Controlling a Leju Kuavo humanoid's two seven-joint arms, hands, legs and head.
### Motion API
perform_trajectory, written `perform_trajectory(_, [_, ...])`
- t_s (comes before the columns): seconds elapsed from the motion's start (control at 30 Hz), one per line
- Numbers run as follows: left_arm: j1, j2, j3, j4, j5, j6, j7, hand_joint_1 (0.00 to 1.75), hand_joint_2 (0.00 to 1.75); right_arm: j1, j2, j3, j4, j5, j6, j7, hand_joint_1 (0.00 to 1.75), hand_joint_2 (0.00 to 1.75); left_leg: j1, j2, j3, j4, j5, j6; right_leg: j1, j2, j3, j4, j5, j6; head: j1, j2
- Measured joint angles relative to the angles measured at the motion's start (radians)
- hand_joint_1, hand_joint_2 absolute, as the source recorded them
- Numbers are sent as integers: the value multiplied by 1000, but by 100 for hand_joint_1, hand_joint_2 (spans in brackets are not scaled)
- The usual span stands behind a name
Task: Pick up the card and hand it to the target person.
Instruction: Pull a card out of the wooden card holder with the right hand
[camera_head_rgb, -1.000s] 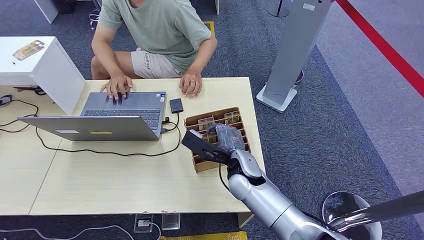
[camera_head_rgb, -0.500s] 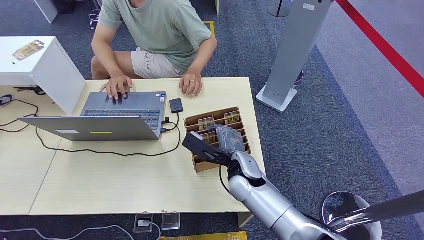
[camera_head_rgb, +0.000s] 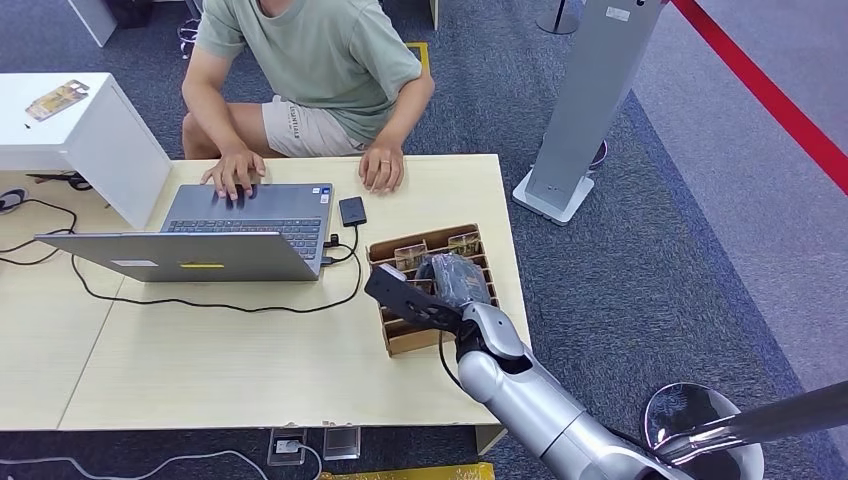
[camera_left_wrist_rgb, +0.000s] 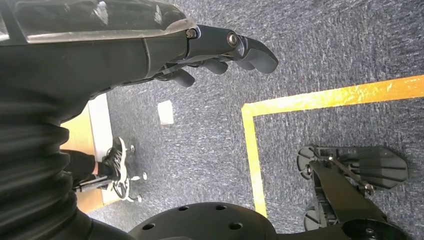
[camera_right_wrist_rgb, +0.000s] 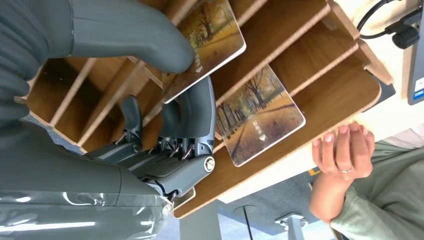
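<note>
Our right hand (camera_right_wrist_rgb: 165, 100) is down in the slotted brown cardboard rack (camera_head_rgb: 430, 335) at the worktop's (camera_head_rgb: 250, 360) right edge, thumb and fingers (camera_right_wrist_rgb: 197, 117) pinching one glossy autumn-tree picture card (camera_right_wrist_rgb: 212, 37). We should lift it straight out of its slot, clear of the neighbouring card (camera_right_wrist_rgb: 260, 117). Our left hand (camera_left_wrist_rgb: 220, 50) hangs with fingers open, holding nothing.

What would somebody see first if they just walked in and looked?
Probably the silver robot's right hand reaching into the wooden card rack at the table's right end, pinching a picture card between thumb and finger. Across the table, a person sits with hands at an open laptop.
</note>
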Motion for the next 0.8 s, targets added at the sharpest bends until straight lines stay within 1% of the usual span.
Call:
perform_trajectory(0.03, [0, 0, 0, 0, 0, 0, 0, 0, 175, -1, 0, 0, 1, 0, 1, -2, 161, 175, 0, 0, 0, 0, 0, 0, 0, 0, 0, 0, 0, 0, 0, 0])
perform_trajectory(0.1, [0, 0, 0, 0, 0, 0, 0, 0, 175, -3, 1, 0, 3, 0, 1, -8, 174, 175, 0, 0, 0, 0, 0, 0, 0, 0, 0, 0, 0, 0, 0, 0])
perform_trajectory(0.33, [0, 0, 0, 0, 0, 0, -3, 0, 175, -8, 9, 1, 14, -2, 0, -18, 175, 175, 0, 0, 0, 0, 0, 0, 0, 0, 0, 0, 0, 0, 0, 0])
perform_trajectory(0.5, [0, 0, 0, 0, 0, 6, -10, 0, 175, -8, 9, 0, 19, 5, -23, -32, 175, 175, 0, 0, 0, 0, 0, 0, 0, 0, 0, 0, 0, 0, 0, 0])
perform_trajectory(0.7, [0, 0, 0, 0, 0, 8, -16, 0, 175, 1, 8, -5, 9, 36, -126, -85, 175, 175, 0, 0, 0, 0, 0, 0, 0, 0, 0, 0, 0, 0, 0, 0])
perform_trajectory(0.8, [1, 0, 0, 0, -3, 8, -18, 0, 175, 15, 4, -20, -15, 68, -232, -138, 175, 175, 0, 0, 0, 0, 0, 0, 0, 0, 0, 0, 0, 0, 0, 0])
